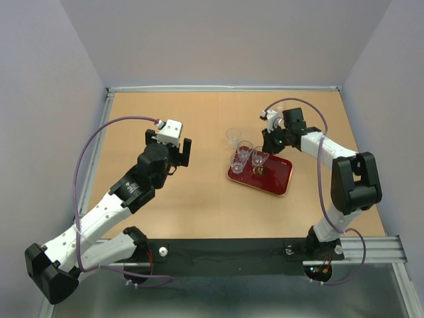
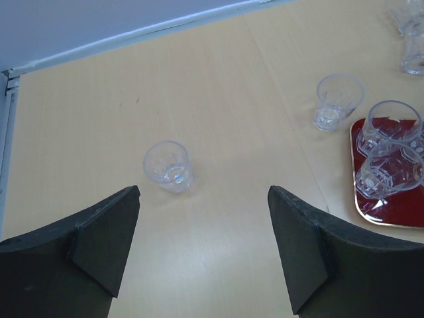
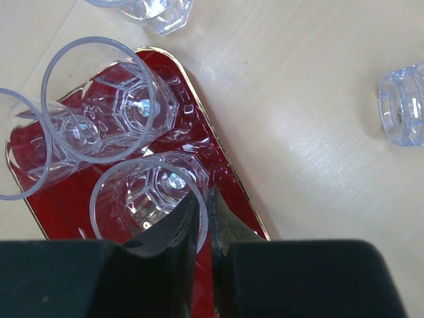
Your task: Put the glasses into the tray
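Pale wood table [image 1: 199,205], plain lavender-grey walls [image 1: 225,40] boxing it in on three sides, a white strip along the far edge. Down at the near edge sits a black base plate [image 1: 225,255] carrying both arms.

The tray [image 1: 278,179] lies right of centre, angled on the wood, and three glasses [image 1: 244,151] are crowded at its left end. The right gripper [image 3: 207,199] is over there now, fingers just starting to open at the rim of one glass [image 3: 152,192], one finger inside the wall and one outside, close to the tray's gold-edged rim. Its base rests on the red.

Just beyond the tray, another tumbler [image 1: 232,137] stands on bare wood. The right wrist view catches one more [image 3: 403,103] off to the side, well clear of the tray.

On the left, the left gripper [image 2: 203,192] hangs with its jaws spread wide, nothing between them. A lone cup [image 2: 167,165] stands on the table just ahead of its fingertips, well apart from the tray.
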`<state>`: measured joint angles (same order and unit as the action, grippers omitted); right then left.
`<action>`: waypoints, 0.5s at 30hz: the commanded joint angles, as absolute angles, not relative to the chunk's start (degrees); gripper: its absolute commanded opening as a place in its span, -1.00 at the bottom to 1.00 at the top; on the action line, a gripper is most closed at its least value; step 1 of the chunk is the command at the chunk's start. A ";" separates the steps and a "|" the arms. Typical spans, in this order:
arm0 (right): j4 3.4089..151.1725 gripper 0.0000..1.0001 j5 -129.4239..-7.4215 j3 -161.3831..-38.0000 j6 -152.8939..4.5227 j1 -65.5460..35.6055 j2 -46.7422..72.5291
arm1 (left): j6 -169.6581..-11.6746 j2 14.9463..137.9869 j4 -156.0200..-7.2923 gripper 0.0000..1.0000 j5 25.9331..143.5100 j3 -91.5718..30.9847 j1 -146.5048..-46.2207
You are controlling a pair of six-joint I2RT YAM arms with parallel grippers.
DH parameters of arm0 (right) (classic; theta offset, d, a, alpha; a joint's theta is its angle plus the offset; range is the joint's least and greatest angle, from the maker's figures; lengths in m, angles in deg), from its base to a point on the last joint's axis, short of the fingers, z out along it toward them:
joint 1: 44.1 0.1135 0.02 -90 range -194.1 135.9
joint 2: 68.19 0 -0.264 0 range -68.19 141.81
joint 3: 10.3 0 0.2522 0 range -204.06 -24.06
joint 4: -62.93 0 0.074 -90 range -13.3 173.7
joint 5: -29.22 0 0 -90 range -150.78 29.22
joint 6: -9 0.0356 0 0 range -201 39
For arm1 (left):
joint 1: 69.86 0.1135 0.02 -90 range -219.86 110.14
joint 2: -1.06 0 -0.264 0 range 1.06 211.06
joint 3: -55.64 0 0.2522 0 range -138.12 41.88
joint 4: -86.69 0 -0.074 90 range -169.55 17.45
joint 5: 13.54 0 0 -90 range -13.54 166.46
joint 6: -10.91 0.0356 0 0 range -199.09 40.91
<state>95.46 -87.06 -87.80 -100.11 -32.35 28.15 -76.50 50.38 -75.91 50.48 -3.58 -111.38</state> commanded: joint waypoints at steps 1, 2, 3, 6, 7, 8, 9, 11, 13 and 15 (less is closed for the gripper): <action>92.16 -0.67 -86.18 -90.41 -99.72 -31.53 28.58 | -75.83 50.02 -78.41 0.79 49.48 -3.21 -111.08; 92.25 -0.66 -86.10 -90.41 -99.72 -31.44 28.67 | -75.83 50.02 -78.41 0.79 49.48 -3.21 -111.17; 92.08 -0.64 -86.01 -90.50 -99.72 -31.35 28.67 | -75.83 50.02 -78.41 0.79 49.48 -3.13 -111.08; 92.25 -0.50 -86.01 -90.50 -100.16 -31.27 28.23 | -75.92 50.10 -78.41 0.79 49.39 -3.21 -111.08; 92.16 -0.40 -85.92 -90.33 -100.25 -31.27 28.05 | -75.84 50.19 -78.50 0.79 49.39 -3.21 -111.08; 92.16 -0.29 -85.74 -90.24 -100.34 -31.27 27.79 | -75.83 50.10 -78.67 0.79 49.39 -3.13 -111.00; 92.16 -0.25 -85.57 -90.15 -100.42 -31.27 27.53 | -75.75 50.10 -78.76 0.79 49.83 -2.86 -111.00; 92.08 -0.22 -84.95 -89.98 -100.69 -31.27 26.56 | -75.66 50.45 -78.85 0.79 50.79 -2.77 -111.00; 92.08 -0.22 -84.34 -89.71 -101.04 -31.27 25.25 | -75.66 50.98 -78.85 0.79 51.06 -2.86 -111.08; 92.08 -0.21 -83.64 -89.45 -101.21 -31.27 24.10 | -75.75 51.51 -78.85 0.79 51.32 -2.95 -111.00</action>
